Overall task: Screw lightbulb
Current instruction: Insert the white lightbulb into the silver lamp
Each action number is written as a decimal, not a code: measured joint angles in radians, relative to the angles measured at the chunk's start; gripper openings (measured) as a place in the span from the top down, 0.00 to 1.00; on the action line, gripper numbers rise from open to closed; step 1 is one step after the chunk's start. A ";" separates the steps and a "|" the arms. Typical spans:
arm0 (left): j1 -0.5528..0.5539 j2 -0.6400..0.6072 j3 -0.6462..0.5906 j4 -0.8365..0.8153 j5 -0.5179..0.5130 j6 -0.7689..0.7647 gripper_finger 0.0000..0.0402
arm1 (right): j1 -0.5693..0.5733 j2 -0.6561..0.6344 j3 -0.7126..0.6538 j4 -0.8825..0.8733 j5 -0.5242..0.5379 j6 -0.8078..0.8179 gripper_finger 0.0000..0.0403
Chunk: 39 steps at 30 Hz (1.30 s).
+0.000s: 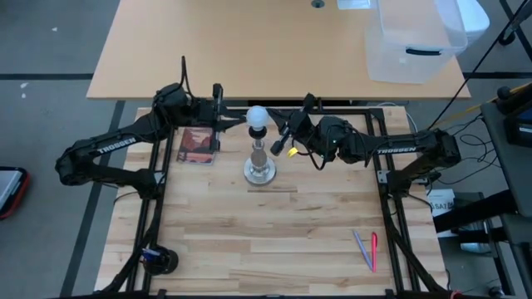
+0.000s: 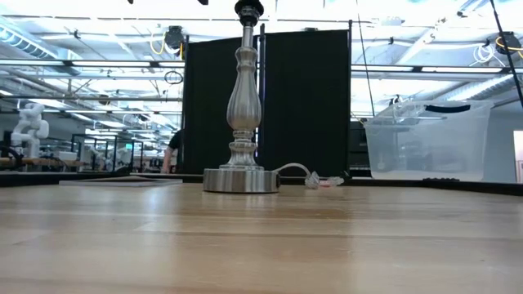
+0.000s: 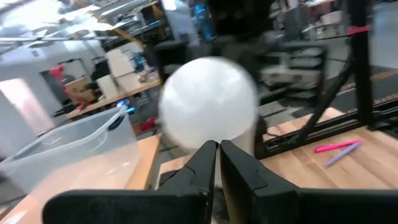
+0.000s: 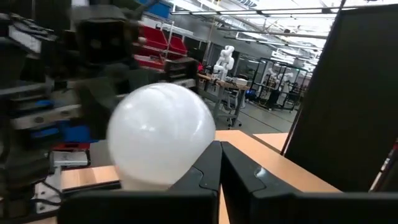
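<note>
The white round lightbulb [image 1: 258, 118] sits upright on top of the silver lamp stand [image 1: 260, 169], which stands on its round base [image 2: 240, 180] at the middle of the table's far part. The low view cuts off at the dark socket [image 2: 248, 8], so the bulb is out of view there. My left gripper [image 1: 239, 124] is shut, level, right at the bulb's left side; the bulb shows large in its wrist view [image 3: 208, 102]. My right gripper [image 1: 277, 135] is shut, right at the bulb's right side; the bulb also shows in its wrist view [image 4: 160, 134]. My left gripper's shut fingertips [image 3: 210, 149] come level from the table's left and reach the lower side of the bulb's round head [image 3: 211, 134]; I cannot tell whether they touch it. My right gripper's shut fingertips [image 4: 214, 152] come level from the table's right and lie beside the bulb's round head [image 4: 199, 146]; I cannot tell whether they touch it.
A reddish flat case [image 1: 198, 145] lies left of the stand under my left arm. Pink and purple pens [image 1: 367, 249] lie at the near right. A dark round object [image 1: 158, 259] sits at the near left. A clear plastic bin [image 1: 411, 41] stands on the far table.
</note>
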 joint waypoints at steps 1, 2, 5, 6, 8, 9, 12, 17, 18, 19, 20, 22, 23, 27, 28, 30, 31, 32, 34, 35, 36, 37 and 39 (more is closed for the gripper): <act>0.006 0.000 0.000 0.000 -0.008 -0.003 0.93 | 0.003 0.000 0.000 -0.007 -0.001 0.003 1.00; 0.014 0.000 0.000 0.001 -0.016 -0.007 0.93 | 0.006 0.000 0.000 -0.015 -0.009 0.008 1.00; 0.037 0.008 0.002 0.019 -0.043 -0.018 0.93 | 0.020 0.006 0.002 -0.031 -0.070 0.020 1.00; 0.042 0.008 0.000 0.006 -0.040 -0.021 0.93 | 0.026 0.013 -0.004 -0.052 -0.073 0.021 1.00; 0.047 0.015 0.001 0.022 -0.025 -0.024 0.93 | 0.032 0.022 -0.006 -0.056 -0.059 0.019 1.00; 0.050 0.017 0.002 0.021 -0.024 -0.025 0.93 | 0.035 0.021 -0.004 -0.043 -0.046 0.018 1.00; 0.054 0.021 0.001 -0.003 -0.030 -0.026 0.93 | 0.041 0.020 0.000 -0.042 -0.034 0.023 1.00; 0.054 -0.009 0.001 -0.029 -0.027 -0.018 0.93 | 0.053 0.026 -0.002 -0.129 -0.024 0.041 1.00; 0.055 -0.020 0.001 -0.032 -0.028 -0.017 0.93 | 0.055 0.024 -0.002 -0.143 -0.021 0.041 1.00; 0.056 -0.033 0.001 -0.035 -0.032 -0.015 0.93 | 0.058 0.023 -0.002 -0.160 -0.021 0.042 1.00; 0.055 -0.046 0.001 -0.037 -0.032 -0.014 0.93 | 0.062 0.023 -0.002 -0.179 -0.021 0.041 1.00; 0.055 -0.073 0.001 -0.053 -0.031 -0.003 0.93 | 0.066 0.024 -0.002 -0.210 -0.017 0.042 1.00; 0.054 -0.083 0.001 -0.061 -0.030 0.004 0.93 | 0.067 0.024 -0.002 -0.213 -0.011 0.041 1.00; 0.044 -0.106 0.001 -0.083 0.032 0.008 0.93 | 0.063 0.024 -0.002 -0.191 0.123 0.021 1.00; 0.037 -0.107 0.001 -0.084 0.049 0.008 0.93 | 0.059 0.024 -0.002 -0.177 0.152 0.011 1.00; 0.019 -0.107 0.001 -0.099 0.064 0.011 0.93 | 0.049 0.024 -0.002 -0.145 0.175 -0.011 1.00; 0.011 -0.105 0.001 -0.106 0.064 0.016 0.93 | 0.043 0.024 -0.002 -0.121 0.175 -0.023 1.00; 0.003 -0.105 0.000 -0.113 0.067 0.025 0.93 | 0.036 0.024 -0.002 -0.098 0.171 -0.034 1.00; -0.012 -0.105 0.000 -0.114 0.069 0.046 0.93 | 0.022 0.024 -0.002 -0.056 0.166 -0.062 1.00; -0.021 -0.106 0.000 -0.113 0.069 0.053 0.93 | 0.014 0.023 -0.002 -0.036 0.161 -0.075 1.00; -0.029 -0.106 0.000 -0.112 0.069 0.059 0.93 | 0.006 0.023 -0.002 -0.016 0.155 -0.088 1.00; -0.037 -0.106 0.000 -0.111 0.069 0.064 0.93 | -0.003 0.023 -0.002 0.001 0.140 -0.097 1.00; -0.051 -0.105 0.000 -0.108 0.069 0.065 0.93 | -0.017 0.023 -0.002 0.039 0.091 -0.111 1.00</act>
